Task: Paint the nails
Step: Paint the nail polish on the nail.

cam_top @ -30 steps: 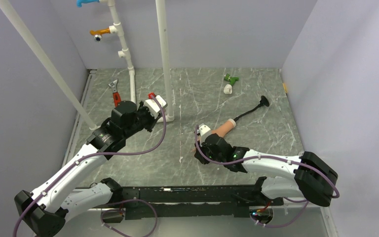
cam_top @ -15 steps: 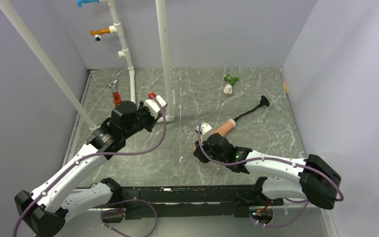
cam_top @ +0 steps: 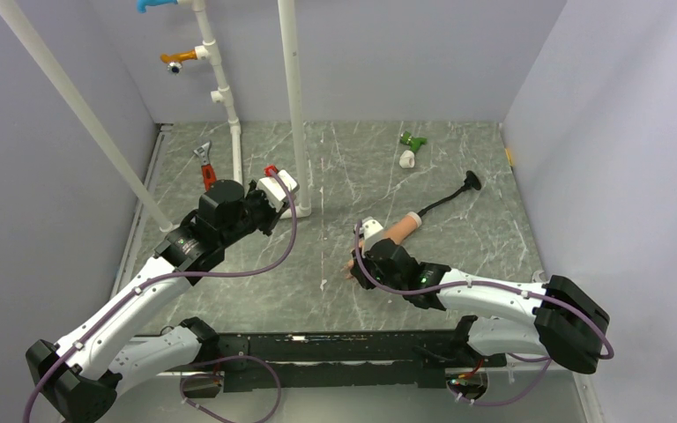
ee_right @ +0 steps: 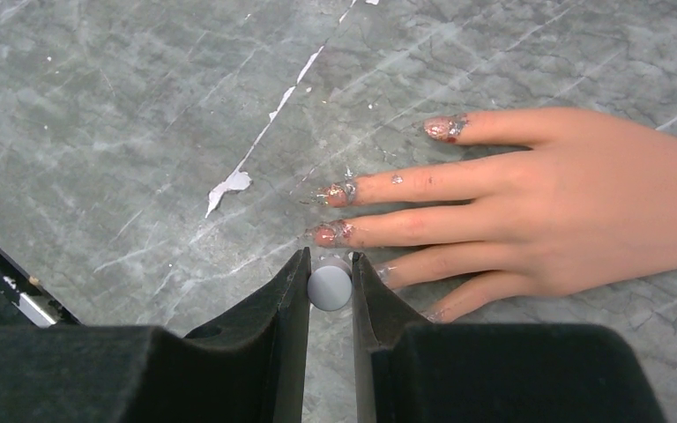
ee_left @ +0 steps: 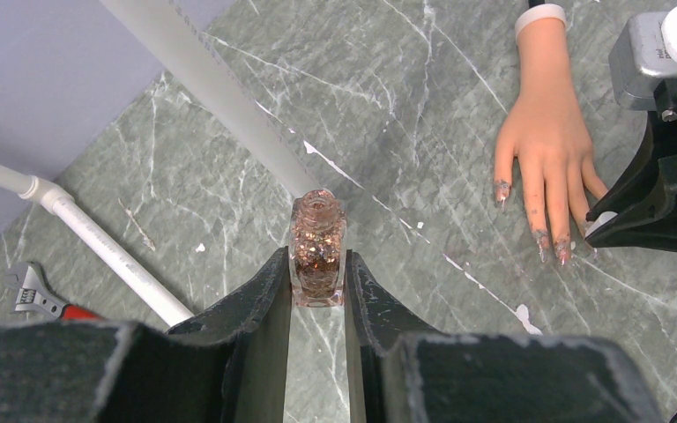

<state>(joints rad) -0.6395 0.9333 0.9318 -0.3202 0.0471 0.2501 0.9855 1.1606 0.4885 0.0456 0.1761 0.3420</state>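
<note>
- Right gripper [ee_right: 329,264] — clenched on a small grey round cap [ee_right: 330,287], jaws nearly together around it.
- Right arm stretched low from the table's near right corner, wrist bent down over the mannequin hand [ee_right: 599,203], fingertips pointing at the table [ee_right: 97,106].
- Left gripper [ee_left: 317,264] — grasping one uncapped bottle [ee_left: 317,251] of pink glitter polish, held upright between both pads.
- Left arm reaching forward and up on the left side, well apart from the mannequin hand, beside a white pipe [ee_left: 203,88].
- Mannequin hand flat on the table, palm down, fingers spread toward the right gripper, wrist stub pointing away.
- Nails [ee_right: 445,128] just ahead of and beside the right gripper's tips; grey cap right next to the fourth fingertip — touching or not, cannot tell.
- Counted: two arms, two grippers, one mannequin hand, one bottle, one grey cap.
- Counted in the right wrist view: five fingers, three nails plainly smeared with glitter, the other two tips partly hidden behind the jaw.
- Elsewhere: one red-handled wrench [ee_left: 40,300] at the far left.
</note>
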